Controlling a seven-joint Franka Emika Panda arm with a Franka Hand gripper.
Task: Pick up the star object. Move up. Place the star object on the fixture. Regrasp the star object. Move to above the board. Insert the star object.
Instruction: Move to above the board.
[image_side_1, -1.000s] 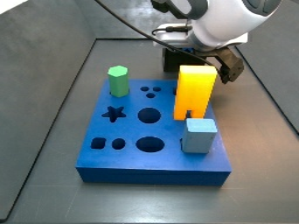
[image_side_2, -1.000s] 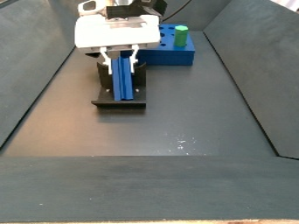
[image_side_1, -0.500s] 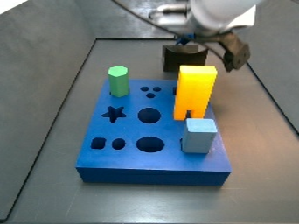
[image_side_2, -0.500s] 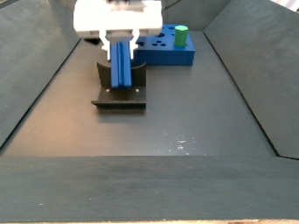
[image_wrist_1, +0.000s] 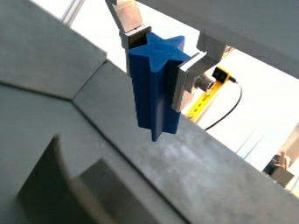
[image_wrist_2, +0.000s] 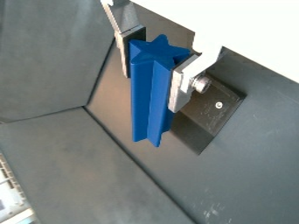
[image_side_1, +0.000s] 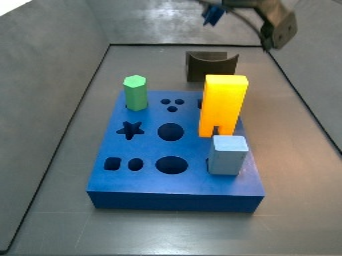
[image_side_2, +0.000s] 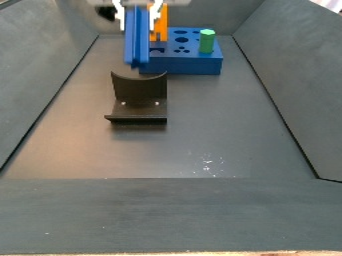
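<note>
Bright blue, thick and square, the board (image_side_1: 174, 165) lies on the dark floor in a side view, with its star-shaped hole (image_side_1: 130, 129) open near its left edge. Round holes run down the middle of its top and smaller holes sit toward the near left corner; all of these are unfilled. Three pieces stand on the board: a tall yellow block (image_side_1: 222, 103) on the right side, a pale blue cube (image_side_1: 229, 154) just nearer than it, and a green hexagonal peg (image_side_1: 135, 92) at the far left corner.

The fixture (image_side_2: 138, 97), a dark bracket on a base plate, stands on the floor just beside the board; its curved notch holds nothing. In a side view it shows as a dark block (image_side_1: 210, 67) directly behind the yellow block.

The gripper (image_side_2: 139, 12) is raised high above the fixture, largely cut off by the frame edge. Its jaws are closed on the star object (image_side_2: 136, 42), which hangs at a steep slant, clear above the fixture and touching nothing below.

In both wrist views the silver fingers (image_wrist_1: 187, 77) press against opposite sides of the star object (image_wrist_2: 152, 89) at its upper end, the star-shaped end face (image_wrist_1: 162, 48) level with the plates and most of the peg's length projecting beyond the gripper (image_wrist_2: 156, 59).
</note>
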